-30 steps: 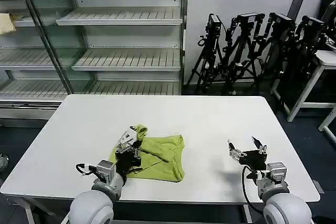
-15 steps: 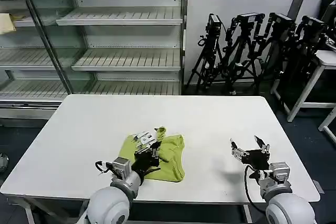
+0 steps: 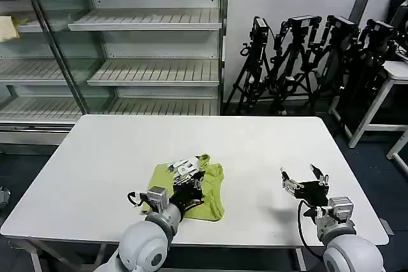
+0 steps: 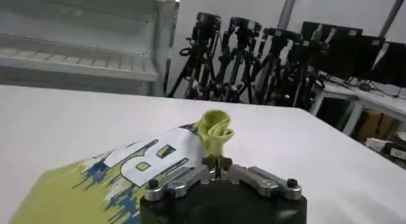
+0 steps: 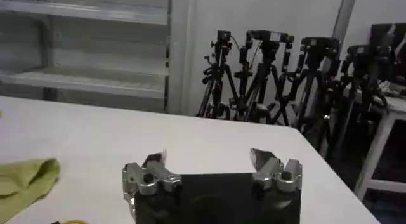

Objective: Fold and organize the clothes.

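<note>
1. T-shirt [image 3: 205,190] cloth, lime yellow-green, is pinched between the jaws of the left gripper [image 3: 189,171]; in the left wrist view the jaws are closed together on a small rolled tuft of the fabric [image 4: 216,131] that stands up just beyond them.
2. Beside that tuft, in the same view, the garment shows a white and blue print [image 4: 136,162] on the part lying next to the left gripper [image 4: 219,170].
3. From the head view, the left gripper sits over the upper middle of the shirt, holding a fold of it a little above the rest of the cloth.
4. The shirt itself lies bunched and partly folded on the white worktop [image 3: 115,151], toward the near edge and somewhat left of the middle.
5. The right gripper [image 3: 305,178] hovers over the worktop near its near right corner, well apart from the shirt, with its jaws spread wide and nothing between them.
6. In the right wrist view the right gripper [image 5: 209,163] shows both fingers apart, and an edge of the green shirt [image 5: 25,181] lies on the worktop [image 5: 127,139] off to one side.
7. Behind the worktop stand pale shelves [image 3: 153,20], and a group of black tripods [image 3: 306,62] stands against the wall.
</note>
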